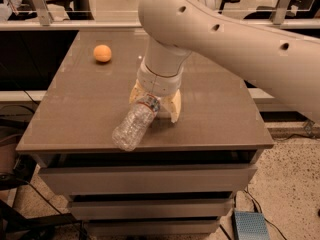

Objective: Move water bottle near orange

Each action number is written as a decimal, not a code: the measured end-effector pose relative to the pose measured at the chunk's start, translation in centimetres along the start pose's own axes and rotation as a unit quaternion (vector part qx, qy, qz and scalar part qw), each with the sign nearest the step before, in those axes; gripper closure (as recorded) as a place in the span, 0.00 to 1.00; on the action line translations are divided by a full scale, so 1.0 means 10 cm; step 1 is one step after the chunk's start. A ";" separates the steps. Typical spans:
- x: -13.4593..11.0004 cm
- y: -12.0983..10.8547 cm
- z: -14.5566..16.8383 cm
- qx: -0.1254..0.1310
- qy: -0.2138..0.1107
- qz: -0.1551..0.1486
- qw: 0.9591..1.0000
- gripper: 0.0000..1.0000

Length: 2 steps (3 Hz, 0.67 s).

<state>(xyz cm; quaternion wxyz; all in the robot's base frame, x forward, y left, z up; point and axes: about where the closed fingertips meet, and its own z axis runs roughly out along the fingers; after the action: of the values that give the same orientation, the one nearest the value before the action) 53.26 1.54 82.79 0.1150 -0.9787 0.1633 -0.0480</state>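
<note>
The water bottle [132, 126], clear ribbed plastic with a red-white label band, lies slanted near the table's front edge, its base toward the front left. Its cap end sits between the cream fingers of my gripper [154, 104], which comes down from above and is closing on the bottle's neck. The cap itself is hidden by the gripper. The orange [102, 53] is small and round and sits at the back left of the brown table [220, 119], well apart from the bottle and gripper.
My large white arm [240, 39] spans the upper right over the table. The table has drawers below its front edge [150, 176]. A glass-railed counter [75, 24] runs behind. A blue-grey box [250, 226] lies on the floor at the lower right.
</note>
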 end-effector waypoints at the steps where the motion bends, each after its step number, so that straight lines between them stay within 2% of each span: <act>1: 0.01 -0.01 -0.02 -0.001 0.001 0.001 1.000 0.65; 2: 0.01 -0.01 -0.02 -0.001 0.001 0.001 1.000 0.87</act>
<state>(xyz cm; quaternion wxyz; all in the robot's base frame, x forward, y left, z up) 53.32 1.53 83.02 0.1140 -0.9785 0.1647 -0.0489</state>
